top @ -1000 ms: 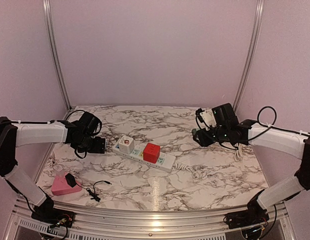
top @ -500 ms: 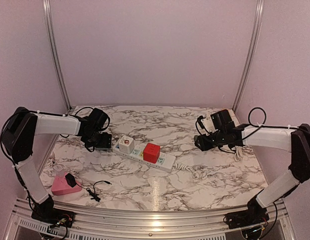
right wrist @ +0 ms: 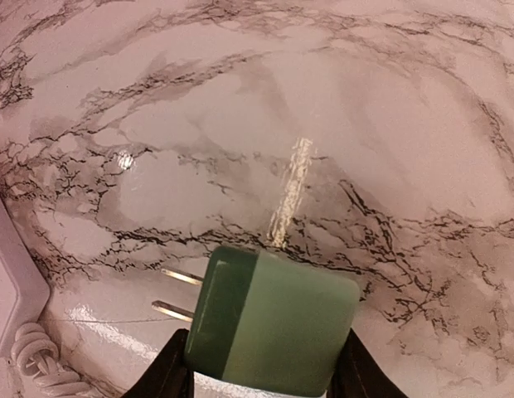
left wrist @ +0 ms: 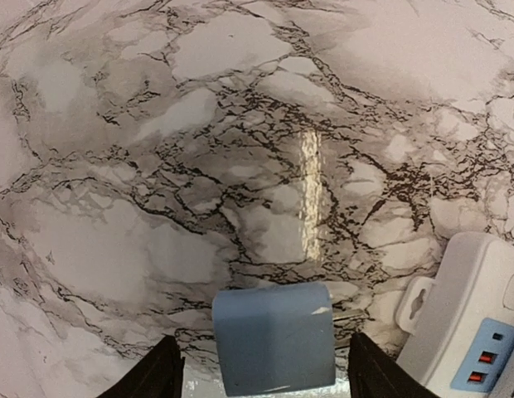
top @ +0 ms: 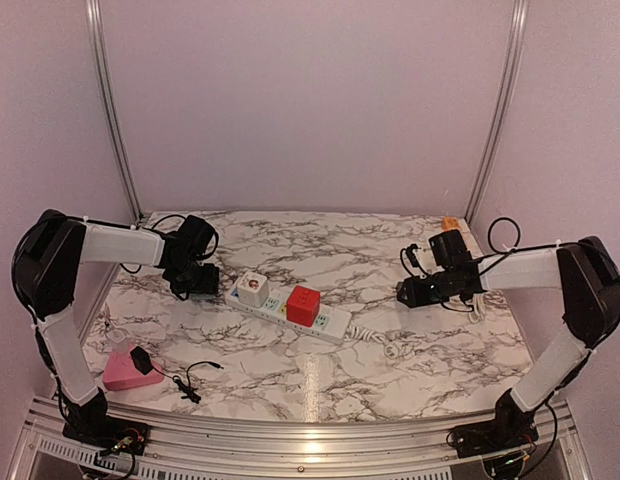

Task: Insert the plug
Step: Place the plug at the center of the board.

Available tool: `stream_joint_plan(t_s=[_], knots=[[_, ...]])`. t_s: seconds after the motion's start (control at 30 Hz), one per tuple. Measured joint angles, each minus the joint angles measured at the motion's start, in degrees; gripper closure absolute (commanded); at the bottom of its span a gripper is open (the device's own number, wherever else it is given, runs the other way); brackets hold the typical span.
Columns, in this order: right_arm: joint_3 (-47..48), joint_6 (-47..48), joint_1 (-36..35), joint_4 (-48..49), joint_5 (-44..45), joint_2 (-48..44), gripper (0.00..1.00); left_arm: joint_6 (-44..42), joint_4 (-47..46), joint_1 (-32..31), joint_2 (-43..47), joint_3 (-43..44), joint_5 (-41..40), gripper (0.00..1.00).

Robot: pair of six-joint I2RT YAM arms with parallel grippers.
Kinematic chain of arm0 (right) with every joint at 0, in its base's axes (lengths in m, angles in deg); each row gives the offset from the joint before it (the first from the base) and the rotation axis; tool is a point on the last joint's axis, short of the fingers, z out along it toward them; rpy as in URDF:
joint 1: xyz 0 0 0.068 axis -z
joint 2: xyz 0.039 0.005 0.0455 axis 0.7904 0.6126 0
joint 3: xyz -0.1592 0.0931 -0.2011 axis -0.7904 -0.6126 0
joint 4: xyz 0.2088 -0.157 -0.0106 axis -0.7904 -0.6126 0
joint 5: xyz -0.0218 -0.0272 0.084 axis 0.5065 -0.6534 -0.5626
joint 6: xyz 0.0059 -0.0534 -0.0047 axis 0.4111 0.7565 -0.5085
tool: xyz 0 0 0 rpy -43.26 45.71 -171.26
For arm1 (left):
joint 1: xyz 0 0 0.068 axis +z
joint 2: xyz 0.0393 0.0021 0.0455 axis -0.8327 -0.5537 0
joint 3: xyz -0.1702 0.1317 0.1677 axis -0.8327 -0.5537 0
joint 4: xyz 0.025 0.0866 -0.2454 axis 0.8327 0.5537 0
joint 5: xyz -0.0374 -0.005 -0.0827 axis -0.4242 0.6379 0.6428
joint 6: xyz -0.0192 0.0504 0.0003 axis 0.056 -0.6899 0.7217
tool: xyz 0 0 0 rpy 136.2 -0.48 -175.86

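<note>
Left pincer (top: 197, 284), seen from up top, hangs low just beside the left end of the white power strip (top: 330, 322). Can't read its jaws from this angle. Right pincer (top: 408, 293) is off to the strip's right, well apart from it, and also too small to make out. The strip lies slanted on the glossy marble-print table (top: 320, 250). A white cube adapter (top: 251, 289) and a red cube (top: 303, 304) are plugged into it, and a curly white cord (top: 388, 346) comes off its right end. Front left there's a pink wedge (top: 118, 374) with a little black block (top: 141, 359) on top, and a thin black wire (top: 195, 385) nearby.

Left wrist cam: a boxy matte blue plug (left wrist: 273, 336) with rounded corners sits between the black fingers (left wrist: 164, 373). A sliver of gap shows on each side, so I honestly can't tell if it's clamped. The strip's rounded plastic end is just to its right, with a blue panel and orange slots.

Right wrist cam: jaws snug against both sides of a smooth, brick-shaped green plug (right wrist: 273, 332) that's darker green at the front. Two flat metal prongs (right wrist: 178, 292) point left toward the strip's edge without touching it. The cord's coils sit bottom left.
</note>
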Motion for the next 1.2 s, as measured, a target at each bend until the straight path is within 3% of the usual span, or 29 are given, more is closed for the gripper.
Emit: stream_joint_plan(t_s=[0.2, 0.5, 0.87, 1.2], knots=[[0.0, -0.6, 0.6, 0.5, -0.9, 2.5, 0.55, -0.2, 0.0, 0.1, -1.1, 0.0, 1.2, 0.44], [0.0, -1.0, 2.1, 1.0, -2.1, 5.0, 0.5, -0.2, -0.3, 0.5, -1.9, 0.8, 1.8, 0.71], [0.0, -1.4, 2.2, 2.8, -3.0, 5.4, 0.18, 0.0, -0.3, 1.3, -4.5, 4.7, 1.8, 0.73], [-0.8, -1.8, 2.2, 1.8, -3.7, 1.6, 0.04, -1.4, 0.8, 1.3, -10.3, 18.5, 2.8, 0.74]])
